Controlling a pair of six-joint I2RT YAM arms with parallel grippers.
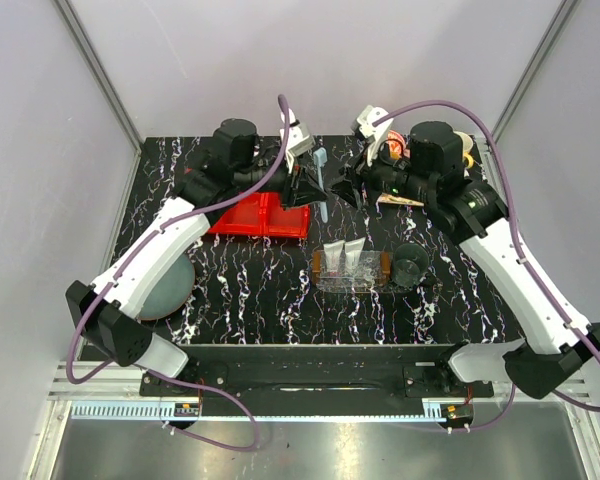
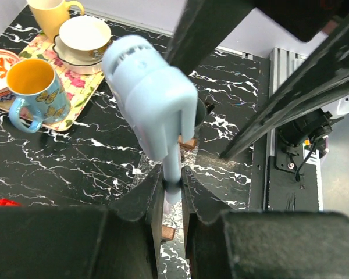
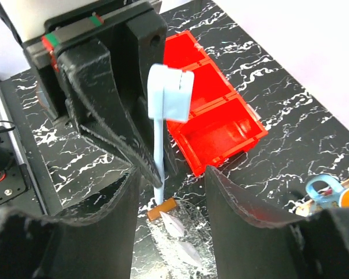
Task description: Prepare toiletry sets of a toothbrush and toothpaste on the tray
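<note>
My left gripper [image 1: 308, 187] [image 2: 172, 175] is shut on the thin handle of the pale blue toothbrush [image 1: 321, 182] [image 2: 151, 110], holding it upright in the air with its wide head up. The right gripper [image 1: 348, 188] [image 3: 172, 171] stands open right beside it; in the right wrist view the toothbrush [image 3: 168, 96] hangs just inside its left finger. Below them lies the clear tray [image 1: 384, 266] [image 3: 161, 209] with orange-brown ends. Two white toothpaste tubes [image 1: 336, 262] [image 1: 357, 260] [image 3: 175, 224] lie side by side in it.
Red bins [image 1: 260, 215] [image 3: 215, 116] stand left of the tray. A black cup [image 1: 410, 265] sits right of the tray. A floral tray [image 2: 87, 87] with mugs is at the back right. A grey bowl [image 1: 172, 285] lies at the left.
</note>
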